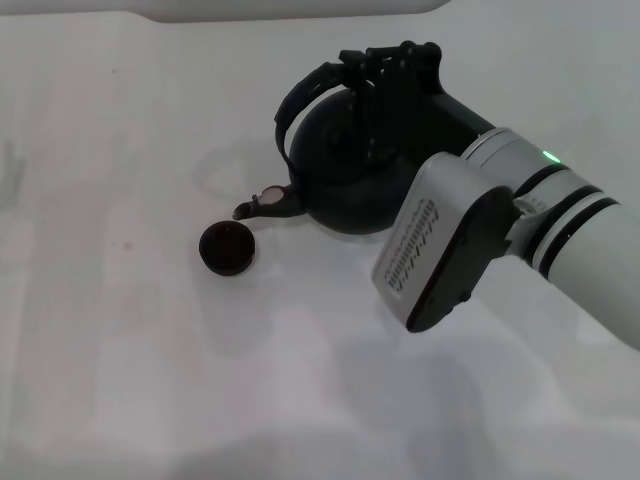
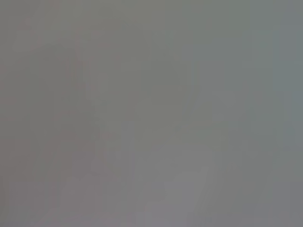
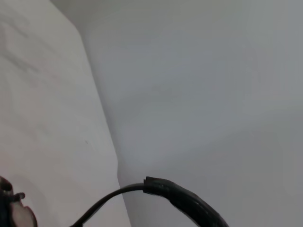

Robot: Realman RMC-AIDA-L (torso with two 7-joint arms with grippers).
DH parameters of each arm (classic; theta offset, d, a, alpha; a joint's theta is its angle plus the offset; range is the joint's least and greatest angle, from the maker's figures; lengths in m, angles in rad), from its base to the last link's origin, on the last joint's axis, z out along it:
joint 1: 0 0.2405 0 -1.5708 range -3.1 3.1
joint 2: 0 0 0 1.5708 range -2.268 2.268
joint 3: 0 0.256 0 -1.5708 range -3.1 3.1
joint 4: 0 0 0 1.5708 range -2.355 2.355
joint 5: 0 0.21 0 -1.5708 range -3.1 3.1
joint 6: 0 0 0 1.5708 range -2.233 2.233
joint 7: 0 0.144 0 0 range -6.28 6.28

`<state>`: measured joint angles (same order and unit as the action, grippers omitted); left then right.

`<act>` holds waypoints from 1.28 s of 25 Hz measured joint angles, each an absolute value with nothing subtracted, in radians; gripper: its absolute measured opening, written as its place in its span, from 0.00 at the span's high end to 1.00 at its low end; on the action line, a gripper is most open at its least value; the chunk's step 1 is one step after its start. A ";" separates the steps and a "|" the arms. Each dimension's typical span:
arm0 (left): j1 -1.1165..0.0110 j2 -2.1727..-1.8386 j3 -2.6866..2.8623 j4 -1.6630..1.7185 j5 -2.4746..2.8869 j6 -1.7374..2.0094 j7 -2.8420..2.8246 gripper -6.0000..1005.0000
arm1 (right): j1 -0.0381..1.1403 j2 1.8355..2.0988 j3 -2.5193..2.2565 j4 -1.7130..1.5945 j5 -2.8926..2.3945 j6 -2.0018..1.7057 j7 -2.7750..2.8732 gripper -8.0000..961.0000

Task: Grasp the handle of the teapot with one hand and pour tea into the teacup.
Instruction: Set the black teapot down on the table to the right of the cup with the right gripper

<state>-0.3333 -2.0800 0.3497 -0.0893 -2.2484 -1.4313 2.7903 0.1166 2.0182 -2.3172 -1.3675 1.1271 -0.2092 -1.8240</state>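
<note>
The matte black teapot [image 1: 335,175] is held up right of centre over the white table, and its short spout [image 1: 265,200] with a pale tip points left toward the teacup. The teacup [image 1: 227,247] is a tiny dark round cup just below and left of the spout tip. The black arched handle [image 1: 297,100] rises over the pot. My right gripper [image 1: 390,62] sits at the top of that arch, shut on it, while its white forearm crosses the lower right. In the right wrist view the handle [image 3: 189,203] runs close by and the spout tip [image 3: 21,215] shows at a corner. The left gripper is out of view.
The white table [image 1: 120,350] spreads around the pot and cup, with a faint red speck [image 1: 127,243] left of the cup. A pale rim [image 1: 300,10] runs along the far edge. The left wrist view shows only flat grey.
</note>
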 joint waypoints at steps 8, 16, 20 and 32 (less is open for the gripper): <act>-0.336 -2.080 0.350 -0.091 -2.249 -1.430 2.790 0.11 | 0.091 2.015 -2.254 -1.382 1.283 -0.193 -1.815 0.89; -0.338 -2.079 0.350 -0.087 -2.253 -1.427 2.790 0.11 | 0.053 2.011 -2.155 -1.390 1.445 -0.093 -1.813 0.89; -0.344 -2.078 0.350 -0.085 -2.253 -1.422 2.790 0.11 | 0.041 2.012 -2.110 -1.374 1.512 -0.049 -1.813 0.89; -0.362 -2.078 0.350 -0.084 -2.252 -1.405 2.790 0.11 | 0.006 2.013 -2.075 -1.361 1.549 -0.051 -1.804 0.89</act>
<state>-0.3624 -2.0785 0.3497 -0.0836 -2.2517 -1.4050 2.7903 0.0056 2.0126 -2.0749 -1.3612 1.5490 -0.0513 -1.8038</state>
